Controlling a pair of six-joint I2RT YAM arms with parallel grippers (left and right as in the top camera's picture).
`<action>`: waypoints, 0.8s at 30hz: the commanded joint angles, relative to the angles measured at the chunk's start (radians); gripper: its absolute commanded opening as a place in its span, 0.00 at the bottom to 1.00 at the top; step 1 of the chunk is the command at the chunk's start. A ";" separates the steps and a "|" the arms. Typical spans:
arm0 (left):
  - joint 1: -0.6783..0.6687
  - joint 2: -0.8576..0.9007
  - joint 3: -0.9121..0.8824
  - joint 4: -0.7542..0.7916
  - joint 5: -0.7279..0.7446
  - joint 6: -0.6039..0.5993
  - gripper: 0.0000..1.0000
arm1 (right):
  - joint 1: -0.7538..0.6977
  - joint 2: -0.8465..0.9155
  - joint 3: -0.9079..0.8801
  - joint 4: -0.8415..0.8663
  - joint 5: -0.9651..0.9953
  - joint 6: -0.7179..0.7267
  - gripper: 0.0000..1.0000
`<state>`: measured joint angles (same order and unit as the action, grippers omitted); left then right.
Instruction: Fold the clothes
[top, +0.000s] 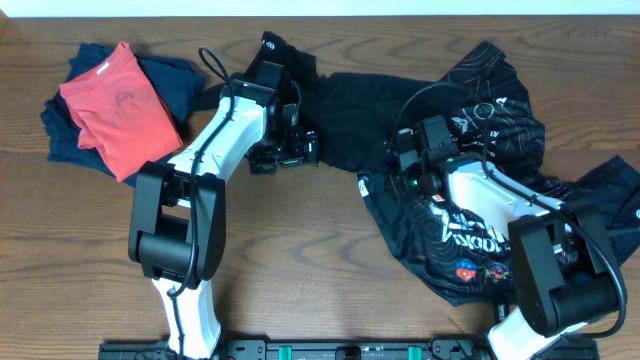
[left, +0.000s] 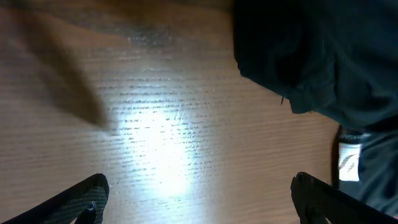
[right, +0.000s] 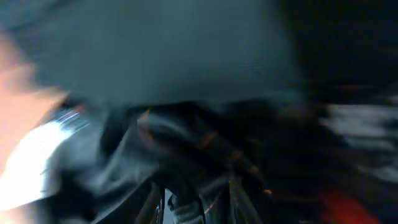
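Far left of the black garment (top: 350, 105), a red shirt (top: 115, 100) is seen lying on a navy garment (top: 165, 75), both on the wooden counter (top: 300, 260). The left arm (top: 215, 150) is stretched from the near edge up toward the garment's left edge, with the left claw (top: 285, 150) held just beside that edge. In the left wrist view, the fingers (left: 81, 199) are shown wide apart over bare wood with nothing between them. The garment's hem is seen at the upper right of that view, with a white label (left: 348, 162) that can also be made out from overhead.

The black garment is spread across the far middle of the counter. Right of it, the right arm (top: 490, 200) is bent over a printed garment (top: 500, 125), and the right claw (top: 412, 175) is set down where the two garments meet. The right wrist view is blurred and filled with dark fabric, but this claw is partly open.
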<state>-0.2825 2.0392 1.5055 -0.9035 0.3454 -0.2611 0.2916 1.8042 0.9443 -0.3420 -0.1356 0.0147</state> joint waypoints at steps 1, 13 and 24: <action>0.000 -0.005 0.003 -0.013 0.010 0.010 0.95 | -0.132 0.074 -0.033 -0.032 0.423 0.091 0.35; 0.000 -0.005 0.003 -0.016 0.010 0.010 0.95 | -0.682 0.068 0.163 -0.198 0.541 0.135 0.40; 0.000 -0.005 0.003 -0.016 0.009 0.010 0.96 | -0.711 -0.104 0.266 -0.249 0.328 0.127 0.52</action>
<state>-0.2825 2.0392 1.5055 -0.9157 0.3454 -0.2611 -0.4469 1.8030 1.1667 -0.5903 0.2733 0.1341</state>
